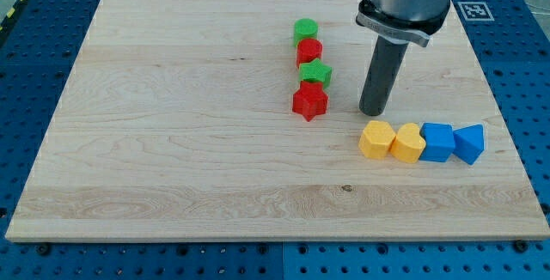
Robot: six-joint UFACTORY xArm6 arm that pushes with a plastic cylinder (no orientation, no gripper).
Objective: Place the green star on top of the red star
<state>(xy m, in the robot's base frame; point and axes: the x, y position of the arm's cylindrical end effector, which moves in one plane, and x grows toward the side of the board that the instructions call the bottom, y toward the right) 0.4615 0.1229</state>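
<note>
Two stars sit touching near the middle of the desk (172, 143): the green star (316, 73) lies just above the red star (309, 101) toward the view's top, the pair forming the lower end of a short column. Directly above the green star comes a red round block (308, 51), and above that a green round block (305, 30), all four pressed close in a line.

I carry no hand, only a dark rod, so nothing is grasped. My tip (374, 112) rests on the wood to the view's right of the red star, apart from it.

Just below my tip, toward the view's bottom right, runs a row of four touching blocks: a yellow hexagonal block (376, 139), a yellow heart-like block (408, 143), a blue block (437, 142) and a blue angular block (469, 143).
</note>
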